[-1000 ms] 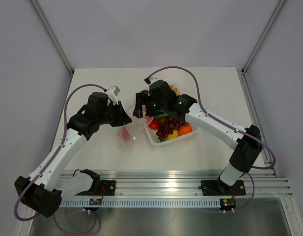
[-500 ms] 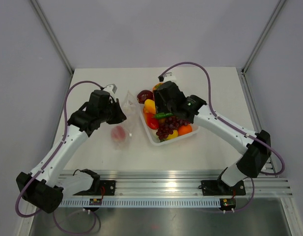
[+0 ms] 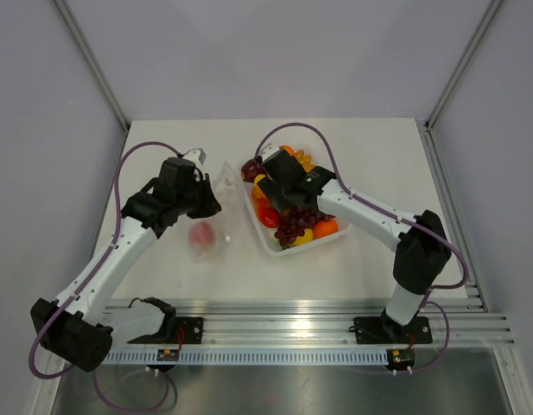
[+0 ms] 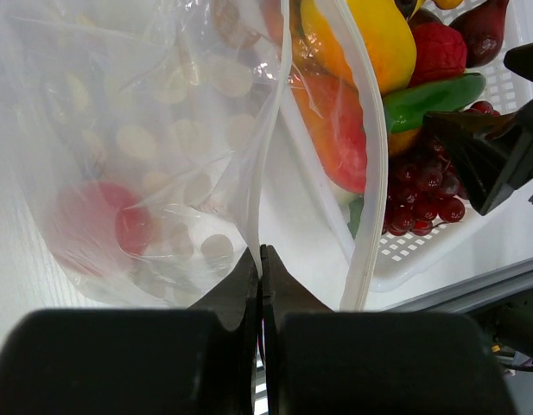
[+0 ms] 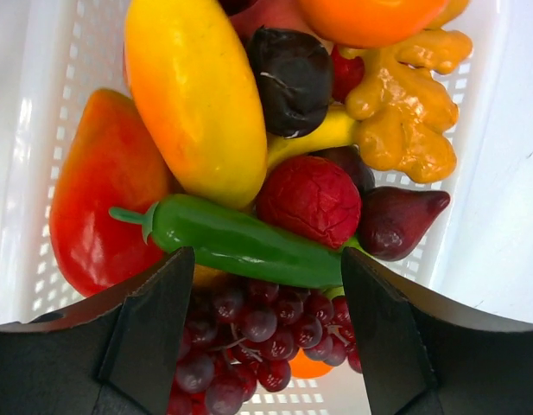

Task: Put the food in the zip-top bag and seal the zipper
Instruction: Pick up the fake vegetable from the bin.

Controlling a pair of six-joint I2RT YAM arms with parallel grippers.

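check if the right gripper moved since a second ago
Yes: the right gripper moved right, from left of the white tray's edge to over the food inside it.

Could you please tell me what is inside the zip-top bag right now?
One red food piece lies inside the zip-top bag, seen through its clear wall. The crinkled, glare-spotted plastic blurs it, so its kind, and anything small beneath it, cannot be told.

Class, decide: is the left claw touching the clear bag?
Touching. The left wrist view shows the left claw shut on the mouth edge of the bag, pinched between its tips.
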